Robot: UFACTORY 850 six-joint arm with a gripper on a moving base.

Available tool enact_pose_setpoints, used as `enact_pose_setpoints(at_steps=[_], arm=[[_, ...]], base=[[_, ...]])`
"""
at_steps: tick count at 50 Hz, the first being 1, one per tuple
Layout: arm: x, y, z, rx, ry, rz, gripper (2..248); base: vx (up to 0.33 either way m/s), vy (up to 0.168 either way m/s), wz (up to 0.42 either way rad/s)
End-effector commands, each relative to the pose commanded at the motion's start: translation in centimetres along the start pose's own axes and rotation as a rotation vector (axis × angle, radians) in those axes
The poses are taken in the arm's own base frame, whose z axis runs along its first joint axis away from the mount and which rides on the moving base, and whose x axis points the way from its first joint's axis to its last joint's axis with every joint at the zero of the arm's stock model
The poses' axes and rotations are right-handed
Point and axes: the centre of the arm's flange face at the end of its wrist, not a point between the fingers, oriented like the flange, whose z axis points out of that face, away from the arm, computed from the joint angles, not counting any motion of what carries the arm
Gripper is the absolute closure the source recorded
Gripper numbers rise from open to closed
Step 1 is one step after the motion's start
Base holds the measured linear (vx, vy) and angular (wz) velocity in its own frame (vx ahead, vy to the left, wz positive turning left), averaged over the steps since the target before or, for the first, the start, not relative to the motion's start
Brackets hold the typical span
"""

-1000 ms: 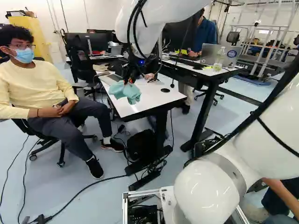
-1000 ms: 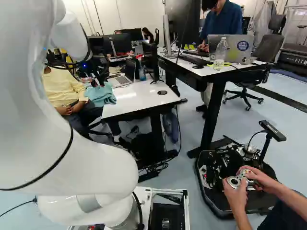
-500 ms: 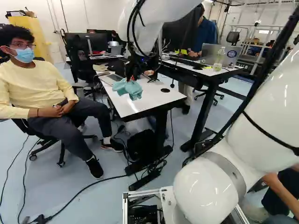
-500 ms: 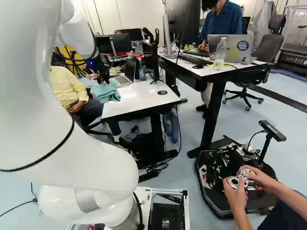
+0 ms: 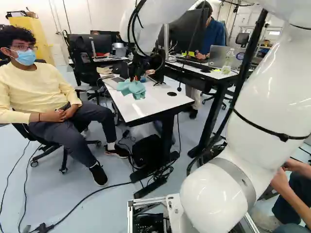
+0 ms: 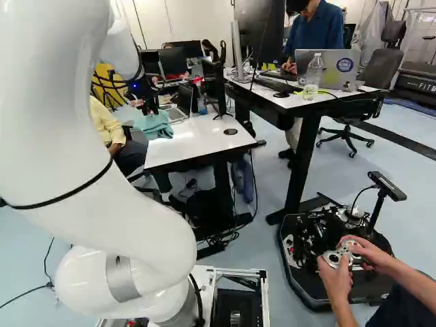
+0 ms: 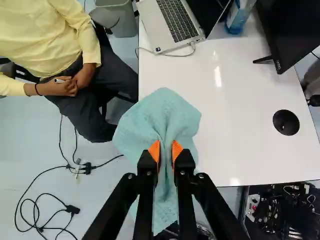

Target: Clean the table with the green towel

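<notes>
Glossy and white, a tabletop (image 7: 240,145) stands in a workroom where a robot arm's (image 5: 272,97) black pincer (image 5: 137,77) holds a green towel (image 7: 167,112). Seen from the wrist, the two orange-padded fingers of the pincer (image 7: 166,150) are clamped on a bunched fold, with cloth spread partly over the tabletop, partly beyond its edge; whether it touches the surface cannot be told. An open laptop (image 7: 175,27), a bottle (image 7: 237,19) and a round black fitting (image 7: 286,122) share the tabletop.

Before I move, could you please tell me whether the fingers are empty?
No, the fingers pinch a fold of the green towel.
</notes>
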Motion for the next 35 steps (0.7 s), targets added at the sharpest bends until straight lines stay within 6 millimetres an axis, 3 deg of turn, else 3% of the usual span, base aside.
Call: enact_pose_setpoints(at_steps=[15,35], arm=[[1.0,0.4,2.6,-0.006,-0.002,0.006,199],[0.6,0.3,4.9,-0.006,0.025,0.004,199]], base=[[0.000,0.000,0.000],[0.000,0.000,0.000]])
